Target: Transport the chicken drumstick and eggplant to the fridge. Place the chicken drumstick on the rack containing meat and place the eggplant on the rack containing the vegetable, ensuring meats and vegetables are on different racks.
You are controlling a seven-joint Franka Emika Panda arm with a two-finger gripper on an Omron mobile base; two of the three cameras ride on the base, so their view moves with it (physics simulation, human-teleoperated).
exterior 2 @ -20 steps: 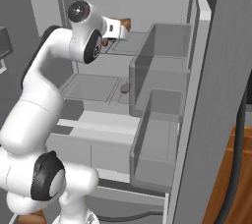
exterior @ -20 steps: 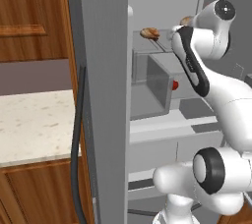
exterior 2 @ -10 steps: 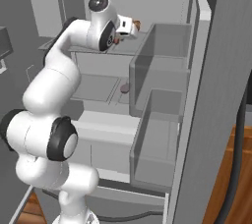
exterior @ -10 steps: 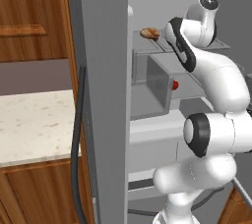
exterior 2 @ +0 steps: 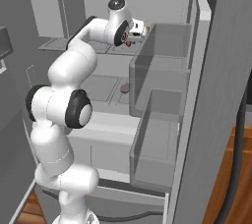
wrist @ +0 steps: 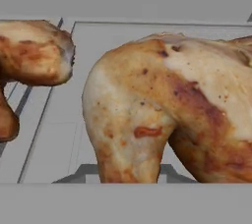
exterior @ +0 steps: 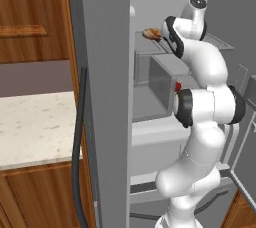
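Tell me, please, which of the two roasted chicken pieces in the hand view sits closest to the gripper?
The chicken drumstick on the right: it looms large right up against the camera, while the other chicken piece lies farther off at the left edge on the rack.

Flat even rendered light, soft faint shadows; hand view coarse, blurred

The lumpy roasted chicken drumstick (wrist: 167, 115) is golden-brown with paler tan patches and dark reddish streaks, a second golden-brown meat piece (wrist: 32, 56) beside it, both over the translucent pale grey glass fridge shelf (wrist: 59, 134).
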